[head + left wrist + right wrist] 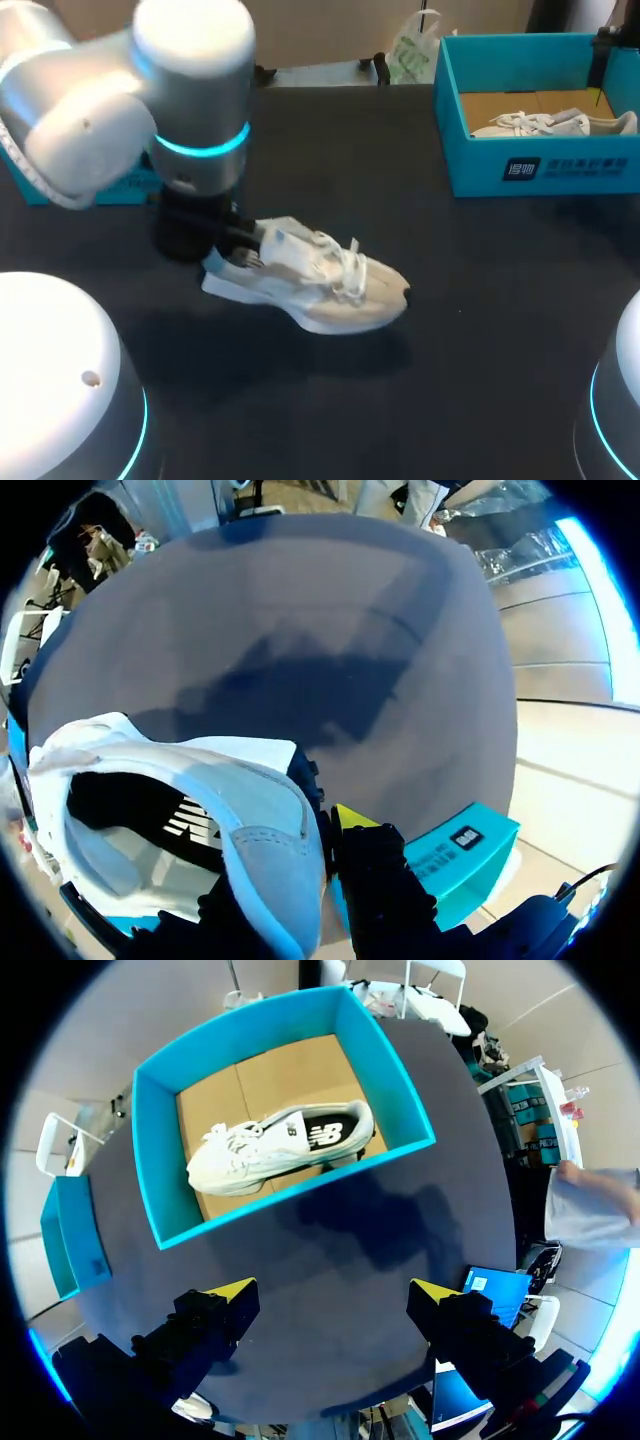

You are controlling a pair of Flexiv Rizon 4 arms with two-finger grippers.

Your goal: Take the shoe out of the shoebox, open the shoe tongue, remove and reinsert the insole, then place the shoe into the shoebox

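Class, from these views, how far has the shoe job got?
Done: one shoe is held above the table, clear of the shoebox. In hand: the left gripper grips its heel; the right gripper hangs open. Left, seemingly: tongue, insole, and putting it back.

A shoe [320, 285] and a second shoe [555, 124]; two teal shoeboxes [455, 855]

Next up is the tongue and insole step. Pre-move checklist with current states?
1. Extraction: shoe out of shoebox, held above table: ok.
2. Grip: left claw shut on the heel: ok.
3. Free hand: right claw open, empty: ok.
4. Position: right claw at the shoe: not ok, it hovers by the shoebox.
5. State of tongue, opened: cannot tell.
6. Shoebox vacant: not ok, second shoe inside.
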